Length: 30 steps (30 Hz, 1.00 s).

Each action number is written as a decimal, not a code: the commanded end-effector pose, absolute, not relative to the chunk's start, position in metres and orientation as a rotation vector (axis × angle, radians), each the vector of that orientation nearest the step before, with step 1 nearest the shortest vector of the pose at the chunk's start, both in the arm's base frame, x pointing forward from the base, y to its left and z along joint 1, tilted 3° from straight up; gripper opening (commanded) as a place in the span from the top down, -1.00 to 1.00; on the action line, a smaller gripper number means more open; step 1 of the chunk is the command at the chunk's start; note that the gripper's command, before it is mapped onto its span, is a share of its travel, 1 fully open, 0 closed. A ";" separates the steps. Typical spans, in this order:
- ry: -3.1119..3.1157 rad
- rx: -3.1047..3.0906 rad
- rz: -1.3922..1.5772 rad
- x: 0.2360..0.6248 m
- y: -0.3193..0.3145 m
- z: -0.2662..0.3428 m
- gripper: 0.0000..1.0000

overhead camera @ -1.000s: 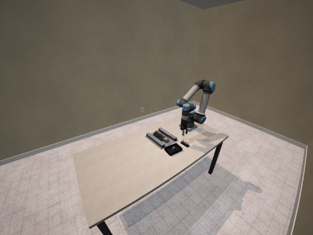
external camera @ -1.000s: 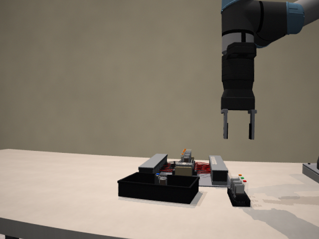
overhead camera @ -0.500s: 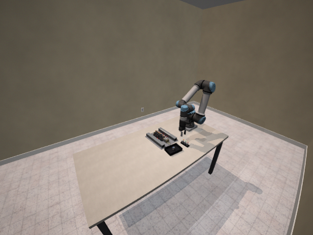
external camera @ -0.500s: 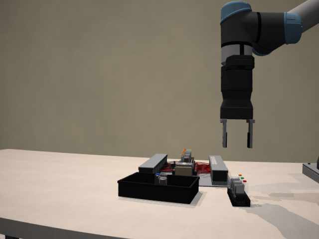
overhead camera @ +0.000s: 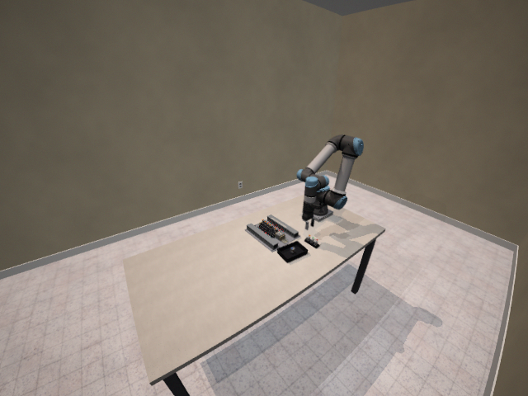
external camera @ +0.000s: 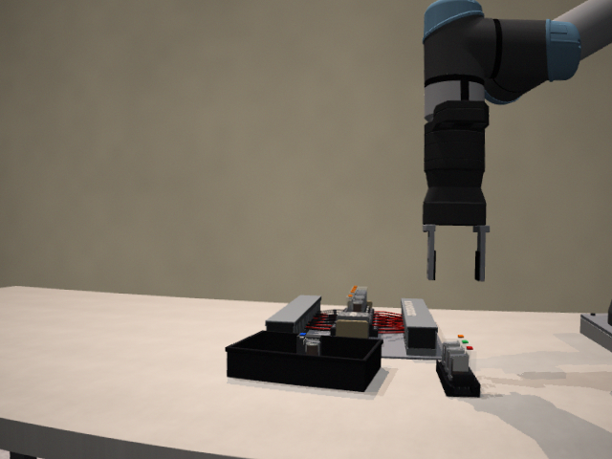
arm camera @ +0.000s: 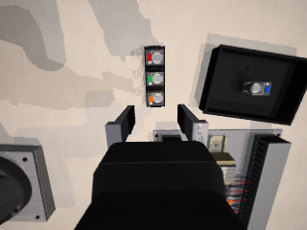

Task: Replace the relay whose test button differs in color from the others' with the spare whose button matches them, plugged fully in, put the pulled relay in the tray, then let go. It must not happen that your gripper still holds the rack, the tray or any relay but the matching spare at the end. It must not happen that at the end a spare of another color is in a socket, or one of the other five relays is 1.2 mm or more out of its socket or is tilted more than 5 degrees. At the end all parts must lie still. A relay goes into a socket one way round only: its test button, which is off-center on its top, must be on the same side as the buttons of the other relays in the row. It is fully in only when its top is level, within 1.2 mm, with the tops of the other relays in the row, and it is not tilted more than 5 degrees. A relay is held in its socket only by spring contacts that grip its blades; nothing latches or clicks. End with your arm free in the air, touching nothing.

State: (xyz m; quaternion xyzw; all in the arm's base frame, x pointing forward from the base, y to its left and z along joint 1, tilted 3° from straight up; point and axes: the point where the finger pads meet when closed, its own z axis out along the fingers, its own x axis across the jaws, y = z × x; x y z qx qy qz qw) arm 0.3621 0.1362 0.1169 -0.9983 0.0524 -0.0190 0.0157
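You're looking at a plain indoor room that suits a lab or test bench: a robot arm (overhead camera: 344, 174) (external camera: 459, 54) is mounted on a long table (overhead camera: 205, 289) (external camera: 123, 420), beside a wired relay rack (overhead camera: 272, 232) (external camera: 419, 313) (arm camera: 271, 177). Around you are bare brownish walls (overhead camera: 170, 106) (external camera: 197, 148), a tiled floor (overhead camera: 55, 315) and a wall outlet (overhead camera: 240, 184).

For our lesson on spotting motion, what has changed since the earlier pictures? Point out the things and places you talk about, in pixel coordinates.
The open end effector (overhead camera: 309, 224) (external camera: 455, 279) (arm camera: 155, 113) has come down compared with a second ago. It took hold of nothing. The tray (overhead camera: 292, 258) (external camera: 296, 367) (arm camera: 247, 116) and the spares' rack (overhead camera: 311, 244) (external camera: 462, 387) (arm camera: 154, 89) stayed put.
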 end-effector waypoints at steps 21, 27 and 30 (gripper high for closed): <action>0.518 -3.062 -0.055 0.363 0.143 0.124 -1.00; 0.518 -3.062 -0.055 0.363 0.143 0.124 -1.00; 0.518 -3.062 -0.055 0.363 0.143 0.124 -1.00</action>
